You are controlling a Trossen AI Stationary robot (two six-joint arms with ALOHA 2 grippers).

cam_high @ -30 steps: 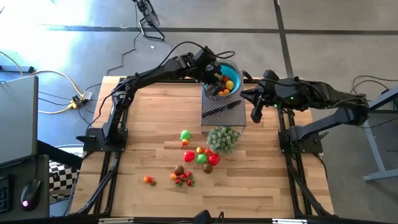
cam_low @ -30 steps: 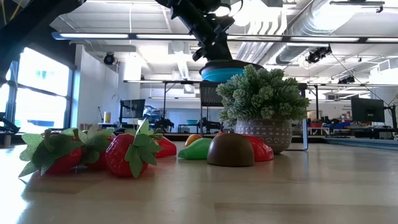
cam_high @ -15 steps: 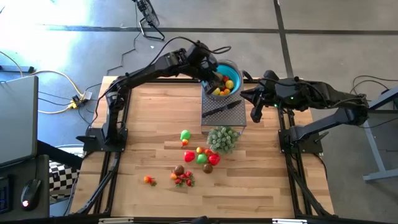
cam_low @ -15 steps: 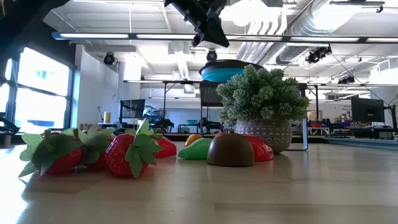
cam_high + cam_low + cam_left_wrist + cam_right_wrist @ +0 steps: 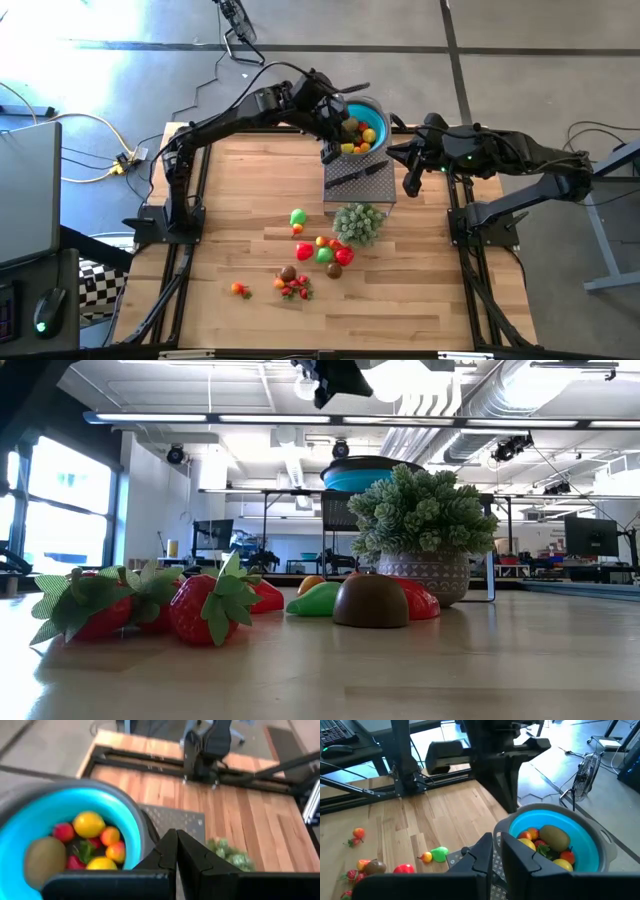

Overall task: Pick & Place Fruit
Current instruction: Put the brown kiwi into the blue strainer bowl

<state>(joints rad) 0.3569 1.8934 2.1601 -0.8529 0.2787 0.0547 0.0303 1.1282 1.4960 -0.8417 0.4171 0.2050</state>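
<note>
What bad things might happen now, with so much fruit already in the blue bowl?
1. The blue bowl sits raised on a grey stand; the shut left gripper beside its rim might bump and tip it.
2. The fruit in the bowl is piling up, so more might roll out.
3. The plant crowds the fruit on the table, so a reach there might knock it.

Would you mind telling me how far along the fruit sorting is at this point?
Partly done. Several small toy fruits already lie in the blue bowl with a grey rim. Nothing is in hand: the left gripper is shut and empty beside the bowl, and the right gripper waits shut just right of the grey stand. About ten loose toy fruits remain on the wooden table, near the pale green potted plant.
</note>
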